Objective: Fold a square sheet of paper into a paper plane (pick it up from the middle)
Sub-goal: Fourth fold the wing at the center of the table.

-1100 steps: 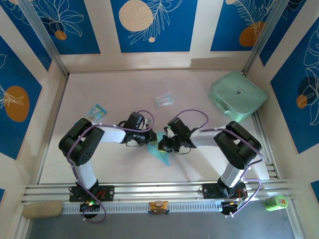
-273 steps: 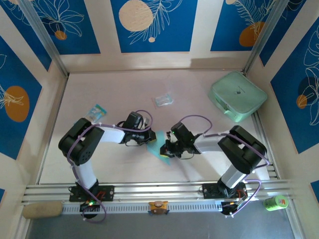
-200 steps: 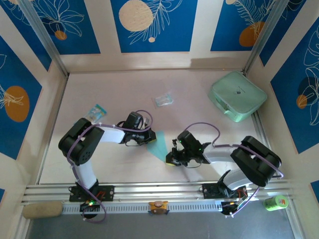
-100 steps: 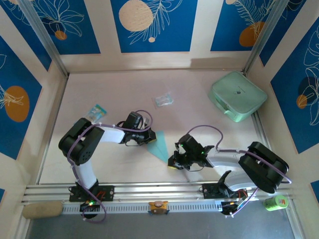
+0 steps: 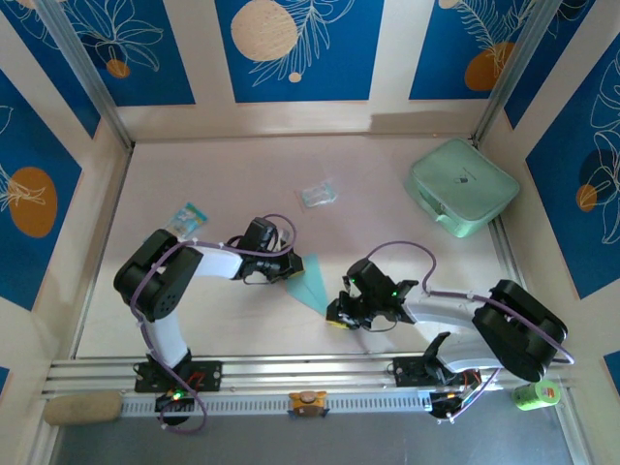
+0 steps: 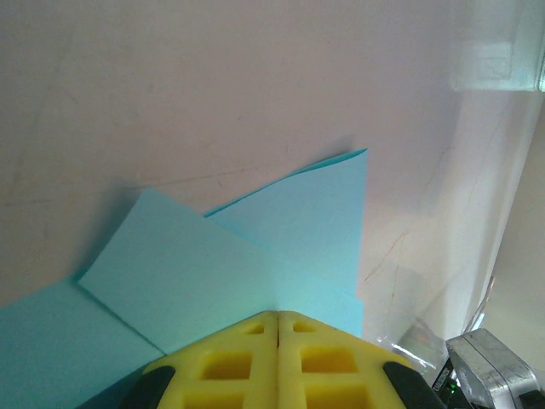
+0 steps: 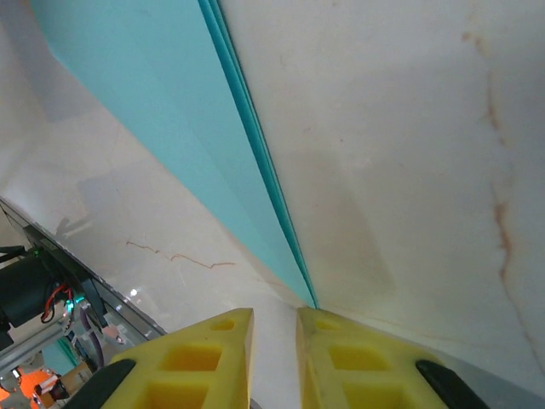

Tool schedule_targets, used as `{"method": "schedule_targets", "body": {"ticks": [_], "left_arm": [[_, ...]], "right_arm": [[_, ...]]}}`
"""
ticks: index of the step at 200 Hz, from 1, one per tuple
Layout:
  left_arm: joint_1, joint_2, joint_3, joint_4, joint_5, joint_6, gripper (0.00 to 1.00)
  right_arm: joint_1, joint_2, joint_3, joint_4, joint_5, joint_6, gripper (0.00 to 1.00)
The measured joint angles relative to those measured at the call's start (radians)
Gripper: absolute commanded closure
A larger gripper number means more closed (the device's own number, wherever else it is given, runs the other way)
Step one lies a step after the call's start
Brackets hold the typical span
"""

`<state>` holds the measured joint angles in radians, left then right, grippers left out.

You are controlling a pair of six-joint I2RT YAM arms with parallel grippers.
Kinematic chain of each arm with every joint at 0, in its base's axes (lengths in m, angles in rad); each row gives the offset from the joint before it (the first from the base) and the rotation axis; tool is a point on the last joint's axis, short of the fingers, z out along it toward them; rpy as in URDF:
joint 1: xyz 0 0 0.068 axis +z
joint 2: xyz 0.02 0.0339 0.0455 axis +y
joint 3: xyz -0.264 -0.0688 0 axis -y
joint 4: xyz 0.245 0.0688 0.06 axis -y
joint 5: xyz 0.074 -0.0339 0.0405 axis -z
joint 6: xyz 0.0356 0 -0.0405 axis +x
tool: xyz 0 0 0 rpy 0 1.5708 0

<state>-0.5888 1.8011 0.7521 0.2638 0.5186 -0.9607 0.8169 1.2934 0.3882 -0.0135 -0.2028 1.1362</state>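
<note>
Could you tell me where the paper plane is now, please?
The paper plane lies centre-frame in the top view, its wide end at the left gripper, its pointed tip by the right gripper.

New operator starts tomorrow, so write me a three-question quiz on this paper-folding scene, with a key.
1. True or false: the right claw is clamped on the tip of the paper plane.
2. Which claw is shut on the plane's wide end?
3. What sits at the far right of the table? A) a mint-green case B) a red bowl C) a stack of books

Key:
1. False. Its jaws stand slightly apart and the tip lies just ahead of them.
2. The left claw.
3. A.
</note>
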Motion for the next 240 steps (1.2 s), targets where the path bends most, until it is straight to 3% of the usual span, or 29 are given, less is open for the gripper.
{"method": "schedule_targets", "body": {"ticks": [49,240], "left_arm": [[0.002,0.000,-0.005,0.012,0.005,0.000,0.96],[0.003,0.001,-0.005,0.014,0.006,-0.003,0.96]], "right_arm": [[-0.011,-0.043,-0.002,-0.027,0.018,0.052,0.66],[-0.045,0.011,-0.013,0.054,-0.040,0.100,0.67]]}}
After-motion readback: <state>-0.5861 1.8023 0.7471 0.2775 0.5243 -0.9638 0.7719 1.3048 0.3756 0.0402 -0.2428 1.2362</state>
